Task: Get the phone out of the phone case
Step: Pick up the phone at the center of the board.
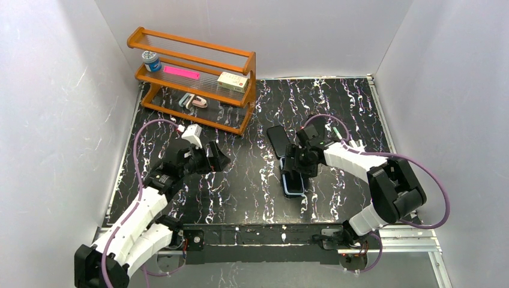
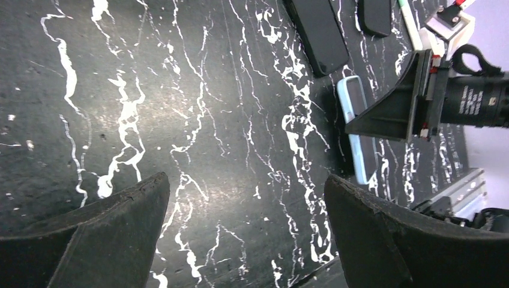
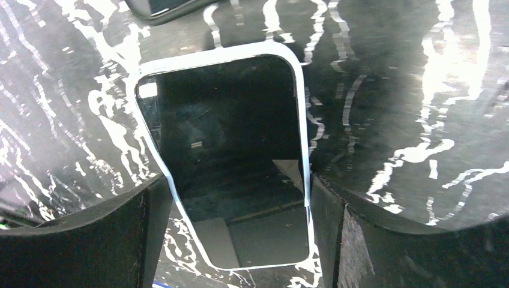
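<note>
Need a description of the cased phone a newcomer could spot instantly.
On the black marbled table, look right of centre, beneath the right claw. The phone lies flat there; its pale blue case sets it apart from the all-dark slab beyond it.

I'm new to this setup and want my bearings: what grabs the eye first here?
The phone in its pale-rimmed case lies mid-table, with the right hand closed on it, a finger on each side. At the far left stands an orange shelf; the left hand hovers open over the marbled tabletop.
</note>
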You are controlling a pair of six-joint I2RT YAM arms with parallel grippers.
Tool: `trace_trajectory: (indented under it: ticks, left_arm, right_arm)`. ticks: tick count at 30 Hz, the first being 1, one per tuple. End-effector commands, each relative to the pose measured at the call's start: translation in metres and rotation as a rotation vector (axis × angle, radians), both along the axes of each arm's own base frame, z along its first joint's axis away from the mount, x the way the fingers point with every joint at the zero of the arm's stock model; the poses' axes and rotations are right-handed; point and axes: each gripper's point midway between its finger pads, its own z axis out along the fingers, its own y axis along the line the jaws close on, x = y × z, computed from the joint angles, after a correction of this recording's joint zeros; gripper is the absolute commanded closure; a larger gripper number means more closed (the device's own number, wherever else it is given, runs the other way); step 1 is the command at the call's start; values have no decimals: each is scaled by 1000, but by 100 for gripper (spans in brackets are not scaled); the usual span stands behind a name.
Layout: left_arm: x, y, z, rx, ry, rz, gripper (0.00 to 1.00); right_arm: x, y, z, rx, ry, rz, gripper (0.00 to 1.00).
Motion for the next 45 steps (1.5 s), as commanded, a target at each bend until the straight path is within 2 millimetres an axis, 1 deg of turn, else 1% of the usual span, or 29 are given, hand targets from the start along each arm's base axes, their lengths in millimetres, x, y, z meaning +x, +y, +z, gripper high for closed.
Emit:
trace_trajectory:
  ticks: [1, 8, 15, 19, 21, 27, 29, 33, 36, 39, 42, 45]
  left_arm:
    - [4, -18, 9, -117, 32, -4, 2]
    - [10, -31, 0, -182, 122, 7, 2]
    - [11, -52, 6, -224, 183, -87, 2]
    - [7, -62, 5, -228, 221, -164, 3]
    - [5, -67, 7, -226, 235, -204, 4]
    - [1, -77, 12, -207, 281, -323, 12]
    - [-1, -82, 15, -210, 291, -368, 15]
    - [-4, -90, 20, -239, 309, -437, 21]
    - [-9, -95, 24, -266, 327, -488, 26]
    - [-14, -100, 28, -293, 342, -536, 33]
    - [-19, -103, 31, -316, 356, -576, 41]
    - [-24, -106, 35, -334, 364, -607, 49]
  right_arm:
    - [15, 38, 31, 137, -148, 78, 98]
    - [20, 74, 56, 169, -314, 289, 99]
    - [6, 107, 87, 181, -479, 546, 99]
    - [-7, 121, 106, 187, -558, 682, 99]
    - [-8, 124, 114, 169, -588, 720, 99]
    - [-24, 134, 125, 181, -603, 896, 99]
    - [-33, 140, 131, 184, -648, 977, 99]
    - [-40, 150, 149, 183, -794, 1114, 99]
    - [-42, 156, 161, 193, -881, 1200, 99]
    - [-39, 160, 171, 182, -944, 1246, 98]
    - [-37, 164, 176, 163, -965, 1301, 97]
    - [-33, 167, 176, 127, -976, 1344, 98]
